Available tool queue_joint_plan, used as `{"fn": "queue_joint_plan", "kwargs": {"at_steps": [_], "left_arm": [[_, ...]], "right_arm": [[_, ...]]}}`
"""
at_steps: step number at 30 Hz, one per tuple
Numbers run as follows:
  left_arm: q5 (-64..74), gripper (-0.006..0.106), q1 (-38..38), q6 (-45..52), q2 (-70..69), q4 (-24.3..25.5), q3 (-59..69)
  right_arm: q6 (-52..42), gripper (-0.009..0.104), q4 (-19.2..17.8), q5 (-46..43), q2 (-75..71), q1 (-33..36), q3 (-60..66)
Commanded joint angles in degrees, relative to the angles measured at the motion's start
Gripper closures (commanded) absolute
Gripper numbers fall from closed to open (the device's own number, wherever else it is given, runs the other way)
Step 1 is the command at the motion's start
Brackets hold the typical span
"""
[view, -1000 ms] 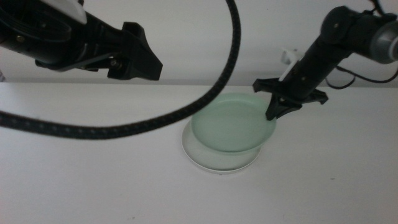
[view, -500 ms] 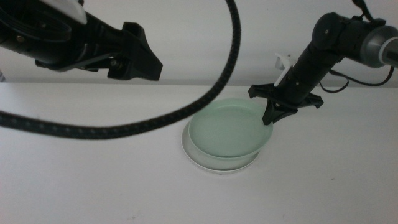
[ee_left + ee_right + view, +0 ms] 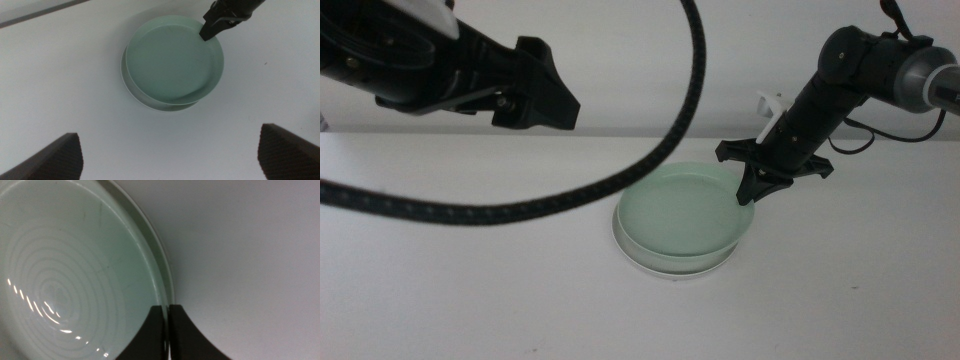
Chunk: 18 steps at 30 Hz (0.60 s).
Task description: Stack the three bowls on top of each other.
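Note:
A pale mint green bowl (image 3: 682, 207) lies on top of a white bowl (image 3: 658, 262) at the table's middle, slightly off-centre toward the far right. My right gripper (image 3: 748, 190) comes in from the right and is shut on the green bowl's far right rim (image 3: 159, 275); the closed jaws pinch that rim in the right wrist view. From above, the left wrist view shows the green bowl (image 3: 172, 60), the white bowl's rim (image 3: 145, 100) below it, and the right gripper (image 3: 207, 34). My left gripper (image 3: 542, 92) hovers high at the left, open and holding nothing.
A thick black braided cable (image 3: 570, 195) arcs across the middle view in front of the bowls. A small white tab is attached to the right arm. White table (image 3: 470, 290) lies all around the stack.
The right gripper has carried the green bowl to the left, so it sits flatter and more squarely over the white bowl. The left arm has not moved.

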Motion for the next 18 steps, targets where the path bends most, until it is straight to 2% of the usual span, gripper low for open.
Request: {"fn": "queue_joint_plan", "kwargs": {"at_steps": [1, 14, 18], "left_arm": [[-0.47, 0.007, -0.43, -0.19, -0.08, 0.38, 0.03], [-0.6, 0.007, -0.43, -0.19, -0.08, 0.38, 0.03], [-0.6, 0.007, -0.43, -0.19, -0.08, 0.38, 0.03]], "right_arm": [[-0.9, 0.096, 0.75, 0.1, -0.19, 0.05, -0.61], [-1.3, 0.096, -0.39, -2.82, -0.19, 1.91, -0.61], [-0.51, 0.096, -2.79, -2.48, -0.19, 1.91, -0.61]]}}
